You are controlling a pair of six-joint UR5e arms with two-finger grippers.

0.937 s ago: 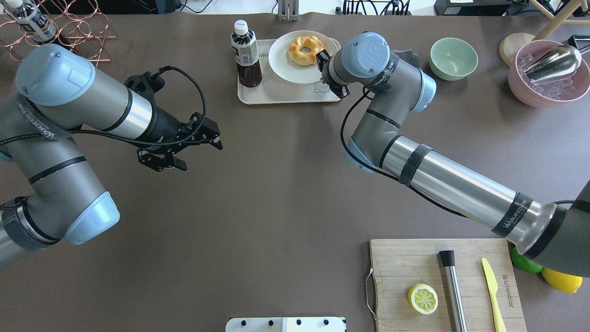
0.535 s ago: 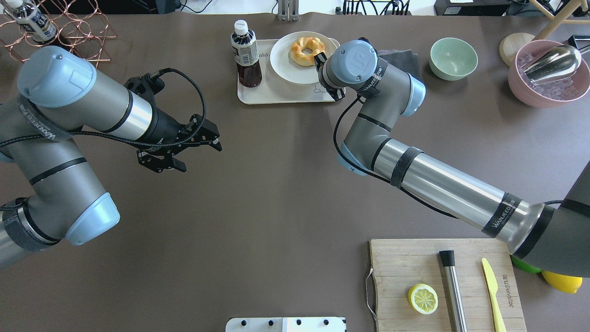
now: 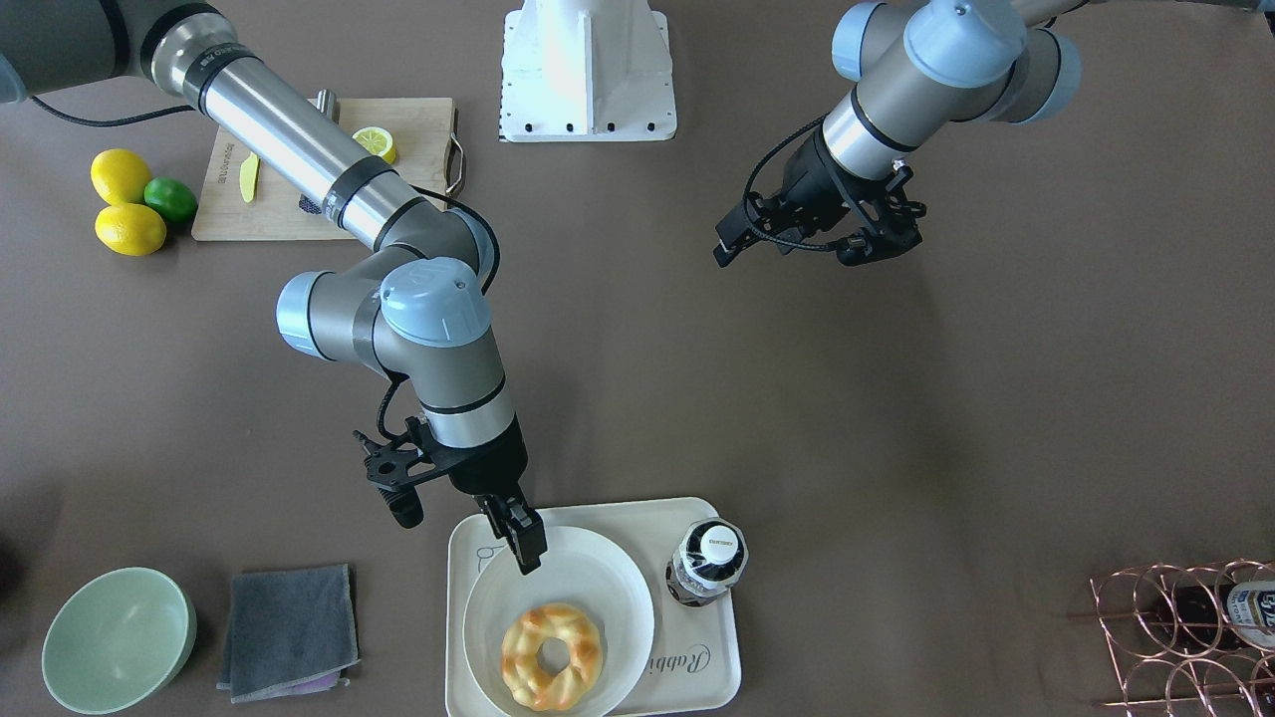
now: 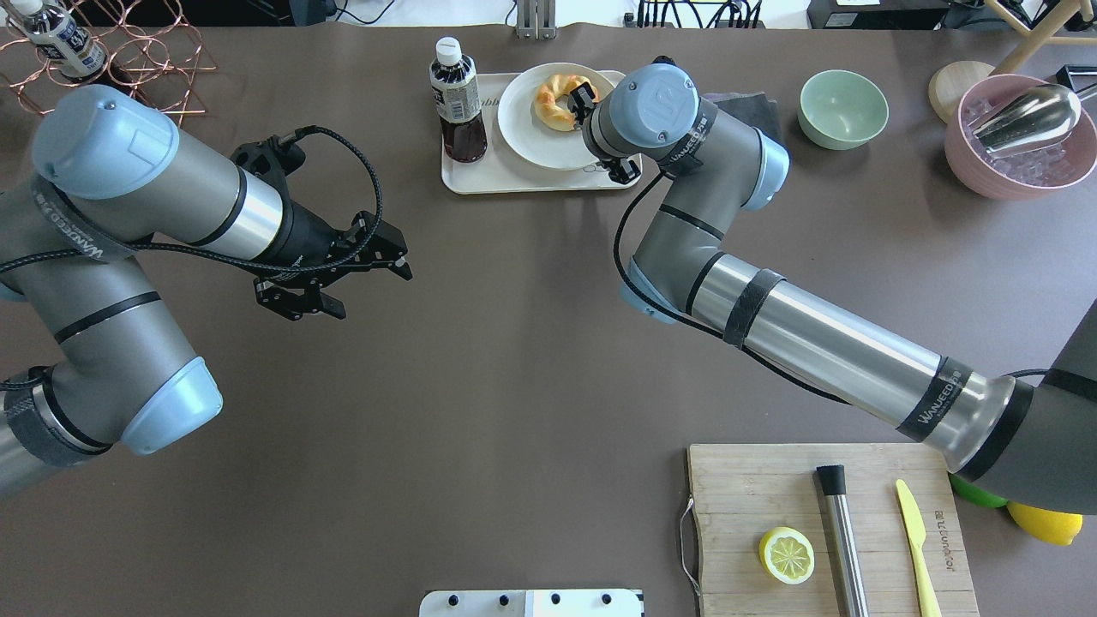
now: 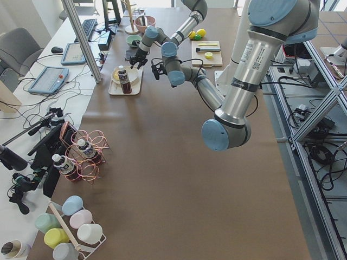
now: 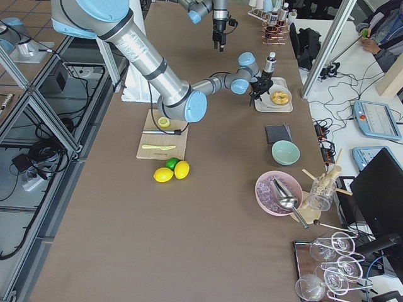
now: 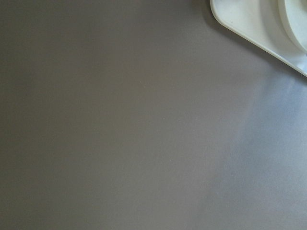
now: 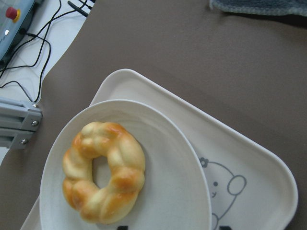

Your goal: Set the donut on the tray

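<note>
The donut (image 3: 551,655) lies on a round white plate (image 3: 598,578) that sits on the cream tray (image 3: 697,667) with the rabbit drawing. In the overhead view the donut (image 4: 555,101) is at the far middle of the table. My right gripper (image 3: 523,553) hangs over the plate's near rim, just short of the donut and apart from it; it looks open and empty. The right wrist view looks down on the donut (image 8: 103,178), the plate (image 8: 168,167) and the tray (image 8: 254,191). My left gripper (image 4: 401,260) hovers open and empty over bare table at the left.
A dark drink bottle (image 4: 456,98) stands on the tray's left end. A grey cloth (image 3: 289,629) and a green bowl (image 4: 843,108) lie to the tray's right. A cutting board (image 4: 754,480) with a lemon half, muddler and knife is at the near right.
My right gripper has moved left over the plate and closer to the donut. The left arm has hardly moved.
</note>
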